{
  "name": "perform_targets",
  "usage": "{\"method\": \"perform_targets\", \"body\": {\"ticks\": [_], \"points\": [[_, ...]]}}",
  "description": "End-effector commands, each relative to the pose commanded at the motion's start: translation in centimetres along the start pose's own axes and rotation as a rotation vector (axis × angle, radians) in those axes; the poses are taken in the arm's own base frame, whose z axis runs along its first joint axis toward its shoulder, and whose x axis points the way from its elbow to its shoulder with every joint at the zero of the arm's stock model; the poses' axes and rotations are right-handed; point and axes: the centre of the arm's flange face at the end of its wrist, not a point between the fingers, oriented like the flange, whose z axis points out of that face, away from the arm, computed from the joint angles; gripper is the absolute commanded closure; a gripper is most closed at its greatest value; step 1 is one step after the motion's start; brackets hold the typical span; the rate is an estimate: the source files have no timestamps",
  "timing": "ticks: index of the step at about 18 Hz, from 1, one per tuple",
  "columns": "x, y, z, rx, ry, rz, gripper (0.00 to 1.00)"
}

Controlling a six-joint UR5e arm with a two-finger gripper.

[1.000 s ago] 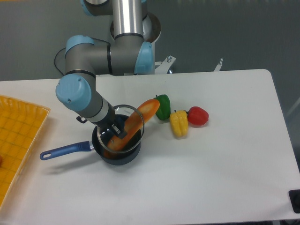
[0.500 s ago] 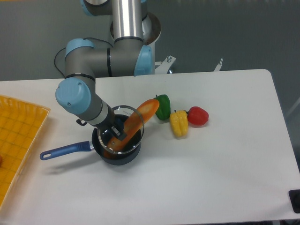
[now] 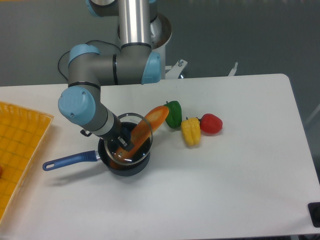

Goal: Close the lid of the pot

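Observation:
The pot (image 3: pixel 126 168) is a small dark saucepan on the white table, left of centre, with its long blue handle (image 3: pixel 70 160) pointing left. A long orange carrot (image 3: pixel 150 123) lies in it and sticks out over the far right rim. The pot lid (image 3: pixel 134 120), a glass disc with a thin metal rim, sits tilted over the pot, on or against the carrot. My gripper (image 3: pixel 124 142) reaches down onto the lid's centre and appears shut on its knob, which the fingers mostly hide.
A green pepper (image 3: pixel 174 113), a yellow pepper (image 3: pixel 190 131) and a red pepper (image 3: pixel 210 123) lie in a row right of the pot. A yellow tray (image 3: pixel 20 145) sits at the table's left edge. The arm's base stands behind the pot.
The gripper and the lid have barely moved over the pot. The carrot and pot have stayed in place.

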Motion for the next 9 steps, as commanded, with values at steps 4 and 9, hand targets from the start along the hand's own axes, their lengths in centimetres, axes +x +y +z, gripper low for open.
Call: {"method": "perform_targets", "body": {"ticks": [4, 9], "points": [[0.00, 0.00, 0.00, 0.000, 0.000, 0.000, 0.14], [0.00, -0.05, 0.09, 0.000, 0.002, 0.000, 0.08]]}}
